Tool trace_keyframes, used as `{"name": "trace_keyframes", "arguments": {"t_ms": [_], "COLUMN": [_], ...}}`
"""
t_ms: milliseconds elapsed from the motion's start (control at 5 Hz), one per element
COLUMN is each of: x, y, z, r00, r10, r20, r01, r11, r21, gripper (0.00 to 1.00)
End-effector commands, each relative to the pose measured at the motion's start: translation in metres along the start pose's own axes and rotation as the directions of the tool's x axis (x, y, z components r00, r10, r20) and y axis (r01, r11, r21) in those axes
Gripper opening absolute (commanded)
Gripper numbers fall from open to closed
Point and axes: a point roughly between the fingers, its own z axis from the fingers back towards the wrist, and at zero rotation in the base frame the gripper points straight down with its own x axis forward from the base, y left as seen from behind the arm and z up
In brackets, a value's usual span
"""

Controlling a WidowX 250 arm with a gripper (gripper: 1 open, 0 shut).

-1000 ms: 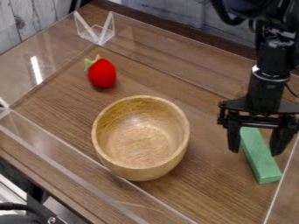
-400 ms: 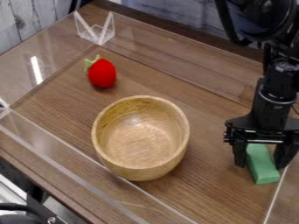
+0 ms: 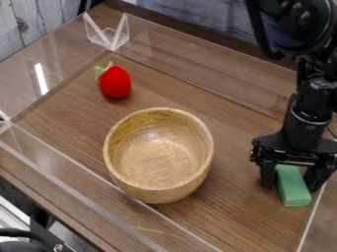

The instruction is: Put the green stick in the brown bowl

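The brown bowl (image 3: 160,153) sits on the wooden tabletop (image 3: 198,79) and is empty, so the main part of the task is not yet done. The green stick (image 3: 293,185) lies flat on the tabletop to the right of the bowl, clear of its rim and not touching it.

The gripper (image 3: 294,178) points straight down over the stick, its black fingers spread wide and standing on either side of the mint-green block. The stick's near end shows between and below the fingers, while its far end is hidden behind the gripper. The fingers look low enough to bracket the block, but the view does not show whether they touch it, and nothing suggests they are pinching it yet.

By my reading, the approach is as good as finished and the grasp itself is what comes next. After that the stick has to be lifted, carried left to above the bowl and released inside.

A red strawberry toy (image 3: 114,81) lies on the tabletop beyond the bowl, up and to its left, well apart from the work. Clear acrylic walls (image 3: 108,34) border the tabletop.
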Motion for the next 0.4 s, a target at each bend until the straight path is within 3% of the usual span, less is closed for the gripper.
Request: {"name": "trace_keyframes", "arguments": {"t_ms": [0, 200], "x": [0.0017, 0.0099], "y": [-0.0062, -0.0005], "z": [0.0186, 0.0187], "r00": [0.998, 0.996], "r10": [-0.037, -0.056], "r20": [0.052, 0.068], "r01": [0.039, 0.058], "r11": [0.999, 0.998], "r21": [-0.033, -0.028], "gripper": [1.00, 1.00]}}
